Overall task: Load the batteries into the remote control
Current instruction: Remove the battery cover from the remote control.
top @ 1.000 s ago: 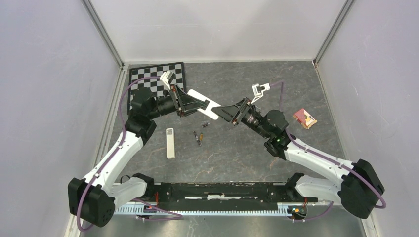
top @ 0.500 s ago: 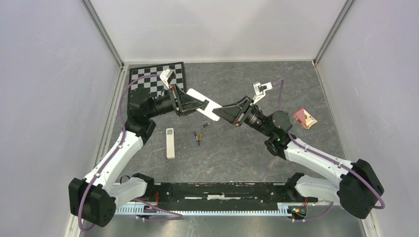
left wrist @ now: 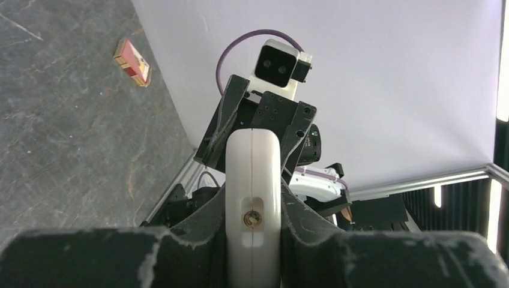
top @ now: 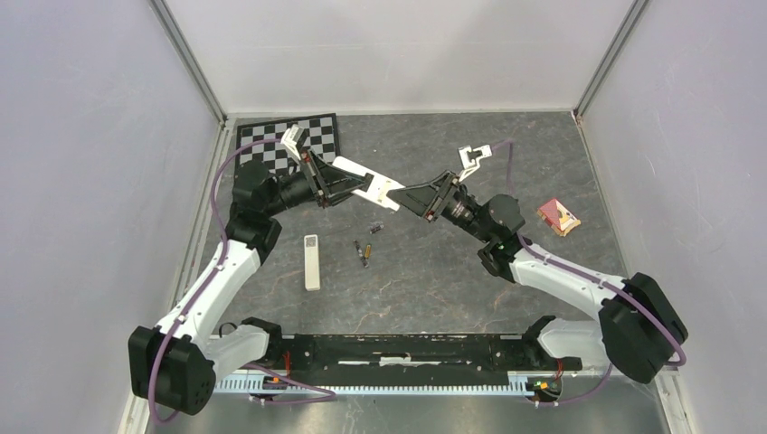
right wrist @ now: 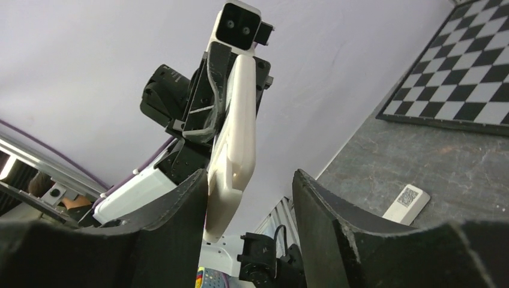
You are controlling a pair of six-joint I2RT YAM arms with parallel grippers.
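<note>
Left gripper (top: 353, 188) pinching the white remote control (top: 380, 188) raised above the bench (top: 434, 271), right gripper (top: 405, 195) spread around its free end, batteries (top: 363, 252) lying mid-bench

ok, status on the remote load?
Left gripper clamped on white remote, lifted. Right gripper open around its free end. Batteries loose on table.

No word, brand or number can be read anywhere. The one code-like sign is a small grey square, like a QR code, at one end of the narrow white strip (right wrist: 407, 203), too small to decipher. The red pack's (left wrist: 132, 60) print is blurred.
</note>
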